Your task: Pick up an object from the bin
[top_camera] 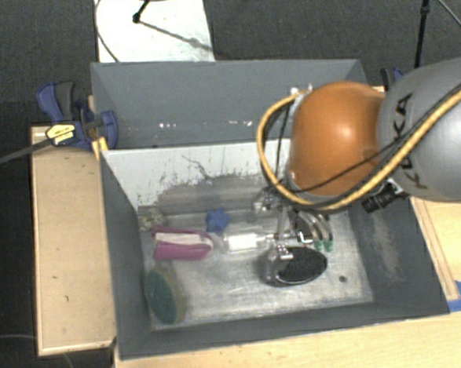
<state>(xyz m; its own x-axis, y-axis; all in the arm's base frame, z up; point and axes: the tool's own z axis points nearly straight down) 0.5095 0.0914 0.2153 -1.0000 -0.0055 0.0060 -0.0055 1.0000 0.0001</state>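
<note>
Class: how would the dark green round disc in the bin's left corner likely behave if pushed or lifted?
The green disc is round, so it could roll if tipped on edge. It looks thick and compact, probably stiff.

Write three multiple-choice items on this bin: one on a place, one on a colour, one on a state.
1. Where in the bin does the round green disc lie?
A. in its lower-left corner in the view
B. against the far wall
C. at the right wall

2. What colour is the small thing just beyond the pink-and-white object?
A. yellow
B. blue
C. red

3. How is the hand placed?
A. low in the bin, over the black oval object
B. raised above the rim
C. over the green disc

Answers: 1 A, the disc sits by the left wall near the front edge. 2 B, it shows blue against the grey floor. 3 A, the hand hangs just above the black oval.
</note>
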